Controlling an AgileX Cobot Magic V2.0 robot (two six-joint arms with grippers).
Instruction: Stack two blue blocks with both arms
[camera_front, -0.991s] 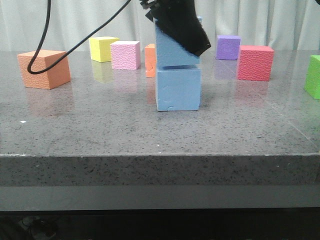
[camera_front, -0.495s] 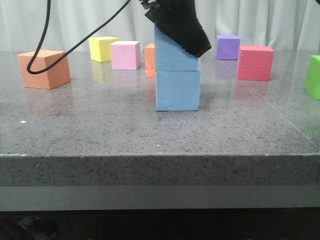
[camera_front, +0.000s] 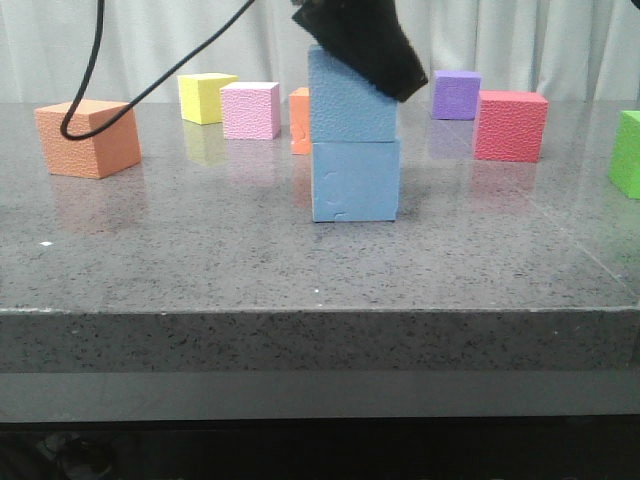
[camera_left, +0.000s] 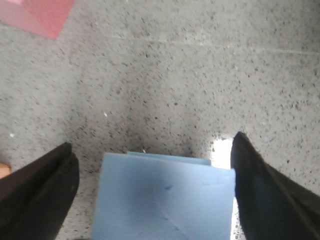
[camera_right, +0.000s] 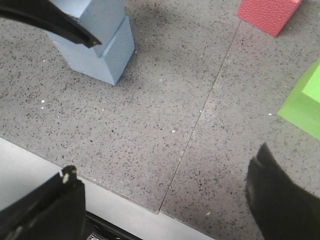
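while left pincer (camera_left: 152, 195) gapes, upper blue block (camera_front: 350, 98) rests squarely on lower blue block (camera_front: 355, 180).

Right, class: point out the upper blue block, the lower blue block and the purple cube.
upper blue block (camera_front: 345, 100), front view, on its pebbled front face.
lower blue block (camera_front: 355, 182), front view, on its smooth front face.
purple cube (camera_front: 457, 95), front view, on its front face.

- The surface (camera_front: 200, 260) is seen low and level from the front.
- The upper block (camera_left: 165, 200) is viewed closely from above by the left wrist.
- The stack (camera_right: 97, 45), shared with the front, is seen obliquely from the right wrist.
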